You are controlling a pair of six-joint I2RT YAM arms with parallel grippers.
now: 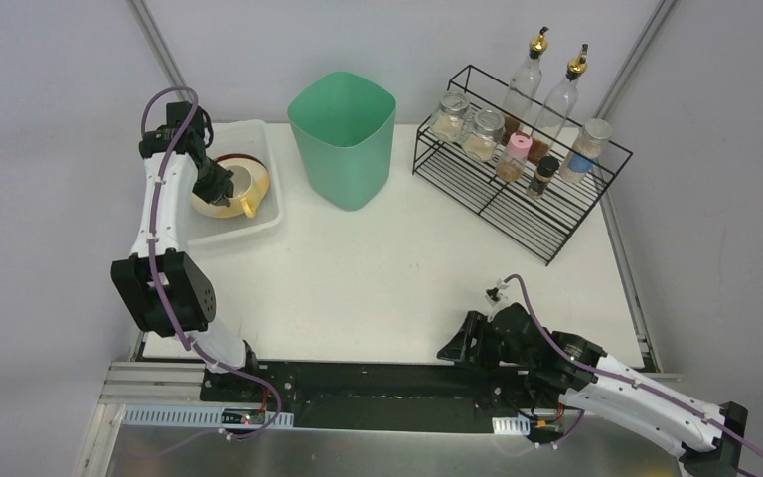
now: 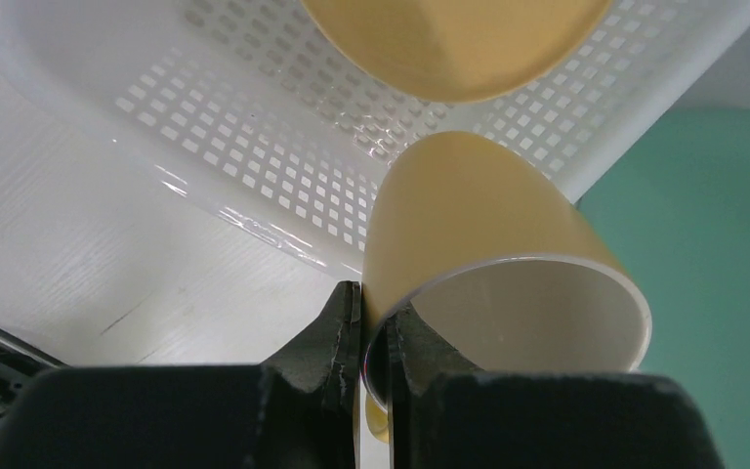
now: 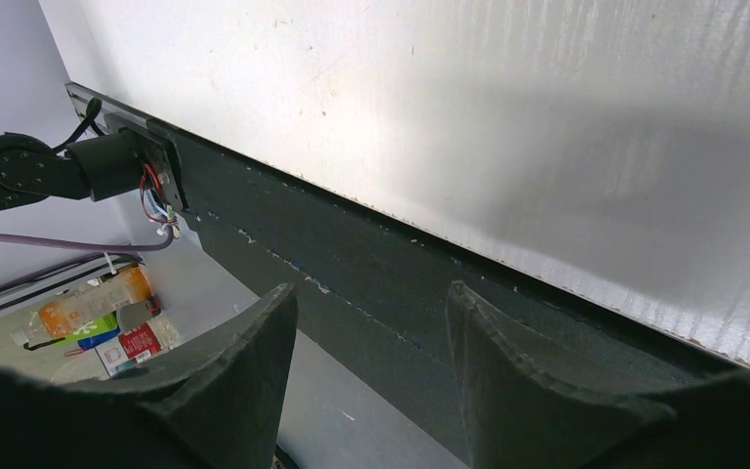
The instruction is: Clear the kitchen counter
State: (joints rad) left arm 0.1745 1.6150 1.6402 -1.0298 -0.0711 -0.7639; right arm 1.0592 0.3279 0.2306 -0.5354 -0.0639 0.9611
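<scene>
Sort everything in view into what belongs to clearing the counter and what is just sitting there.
In the job: kitchen counter; yellow cup, pinched at its rim by the left gripper; white perforated basket; yellow dish inside it.
Just there: green bin; wire rack; spice jars; oil bottles; open right gripper.

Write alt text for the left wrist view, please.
The left gripper is shut on the rim of a yellow cup, whose white inside faces the camera. Behind it is a white perforated basket holding another yellow dish, with the white counter on the left and a green bin on the right.
</scene>
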